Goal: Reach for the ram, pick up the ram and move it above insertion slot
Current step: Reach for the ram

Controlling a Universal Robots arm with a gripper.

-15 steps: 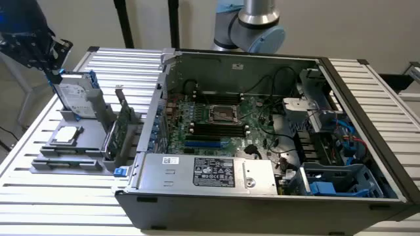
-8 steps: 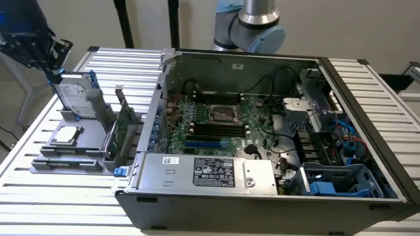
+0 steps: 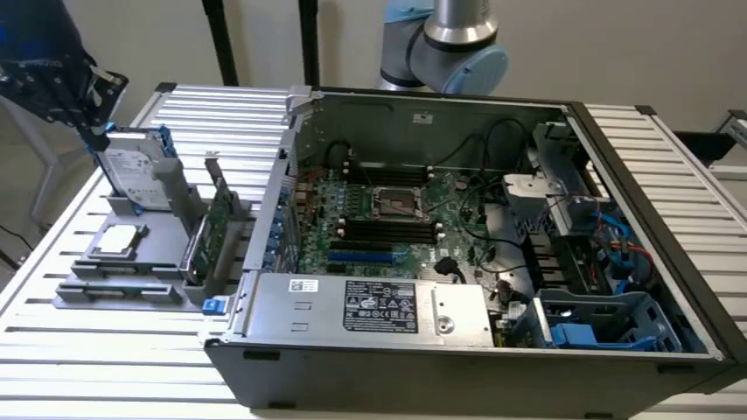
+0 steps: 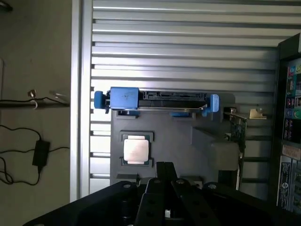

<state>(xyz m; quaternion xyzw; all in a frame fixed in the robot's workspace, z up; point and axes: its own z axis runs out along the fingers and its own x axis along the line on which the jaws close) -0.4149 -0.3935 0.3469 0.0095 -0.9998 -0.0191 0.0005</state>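
Observation:
My gripper (image 3: 91, 129) hangs at the exterior view's far left, above the grey parts holder (image 3: 152, 236) and close to the top of the hard drive in its blue frame (image 3: 131, 175). In the wrist view the dark fingers (image 4: 164, 173) stand shut together with nothing held, over the holder's edge (image 4: 188, 141) near the CPU (image 4: 136, 150). The ram is in the holder's front slots in the exterior view. The black insertion slots (image 3: 386, 229) lie on the motherboard inside the open computer case, well off to the exterior view's right of the gripper.
A green expansion card with a metal bracket (image 3: 210, 236) stands in the holder beside the case wall (image 3: 275, 219). The CPU (image 3: 121, 241) lies flat on the holder. The arm's base (image 3: 450, 44) rises behind the case. A ribbed metal table (image 3: 94, 350) carries everything.

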